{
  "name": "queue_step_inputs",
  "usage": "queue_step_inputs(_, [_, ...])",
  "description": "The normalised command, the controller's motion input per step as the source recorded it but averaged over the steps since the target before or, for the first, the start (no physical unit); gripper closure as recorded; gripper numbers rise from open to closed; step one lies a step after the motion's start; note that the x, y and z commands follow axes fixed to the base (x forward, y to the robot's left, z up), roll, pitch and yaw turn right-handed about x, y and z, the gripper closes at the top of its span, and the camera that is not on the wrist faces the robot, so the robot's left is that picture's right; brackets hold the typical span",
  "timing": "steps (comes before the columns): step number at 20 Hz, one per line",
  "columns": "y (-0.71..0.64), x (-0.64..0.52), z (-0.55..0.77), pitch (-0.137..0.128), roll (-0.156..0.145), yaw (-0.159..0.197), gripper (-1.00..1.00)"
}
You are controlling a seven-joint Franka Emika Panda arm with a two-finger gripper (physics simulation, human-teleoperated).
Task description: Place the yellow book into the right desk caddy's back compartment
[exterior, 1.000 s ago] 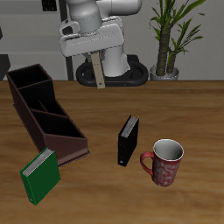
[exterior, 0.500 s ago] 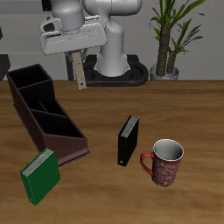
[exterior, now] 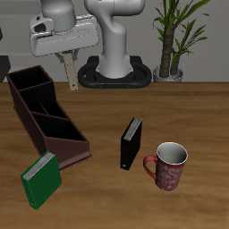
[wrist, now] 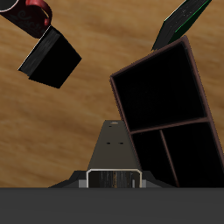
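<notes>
My hand [exterior: 68,61], clamped on the yellow book [exterior: 70,74], had swung across from mid-bench; the book hung upright beside the right desk caddy [exterior: 45,112], near its back compartment [exterior: 29,81], moving over it next.

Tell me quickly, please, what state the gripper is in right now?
Gripper: shut on the yellow book, which hangs upright from the fingers above the table, near the right desk caddy.
</notes>
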Motion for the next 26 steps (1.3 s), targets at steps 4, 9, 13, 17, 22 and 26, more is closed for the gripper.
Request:
queue_step_inputs(4, [-0.45,0.12,0.05,-0.007,-0.07,0.045,1.0])
queue_step_inputs(9, [-0.51,0.03,-0.04,0.009,-0.091,-0.01,1.0])
queue_step_inputs(13, [-0.31,-0.06,-0.09,0.004,-0.075,0.022,1.0])
queue_step_inputs(17, [-0.15,-0.03,-0.11,0.001,-0.053,0.023,1.0])
queue_step_inputs(22, [-0.14,-0.01,-0.05,-0.012,-0.042,0.032,1.0])
queue_step_inputs(26, [-0.22,0.0,0.01,-0.019,-0.045,0.008,1.0])
